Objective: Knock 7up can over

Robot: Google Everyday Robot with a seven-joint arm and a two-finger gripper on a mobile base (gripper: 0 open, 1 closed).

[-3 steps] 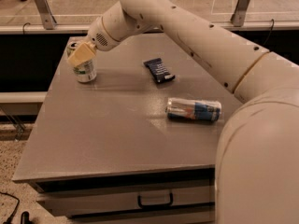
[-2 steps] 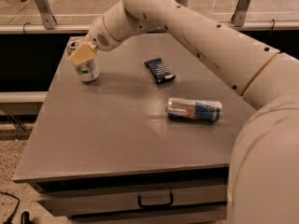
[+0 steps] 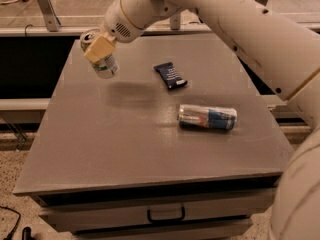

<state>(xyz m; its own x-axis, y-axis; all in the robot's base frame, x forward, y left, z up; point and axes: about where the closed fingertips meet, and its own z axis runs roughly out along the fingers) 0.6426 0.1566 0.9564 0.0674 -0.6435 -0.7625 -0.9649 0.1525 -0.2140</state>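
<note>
The 7up can (image 3: 106,65), whitish-silver with green markings and a silver top, is at the far left of the grey table (image 3: 125,144). It leans, with its top toward the upper left. My gripper (image 3: 98,48), with tan pads, is right against the can's upper half, coming in from the right at the end of the white arm (image 3: 210,14). The gripper covers part of the can's middle. The can's base hangs clear of the table.
A slimmer blue-and-silver can (image 3: 207,117) lies on its side at the table's middle right. A dark blue snack packet (image 3: 170,75) lies flat behind it. A drawer with a handle (image 3: 166,215) is under the table's front edge.
The 7up can stood upright with the gripper at it; now it leans with its top to the upper left. The gripper stays against it. The other can and the packet have not moved.
</note>
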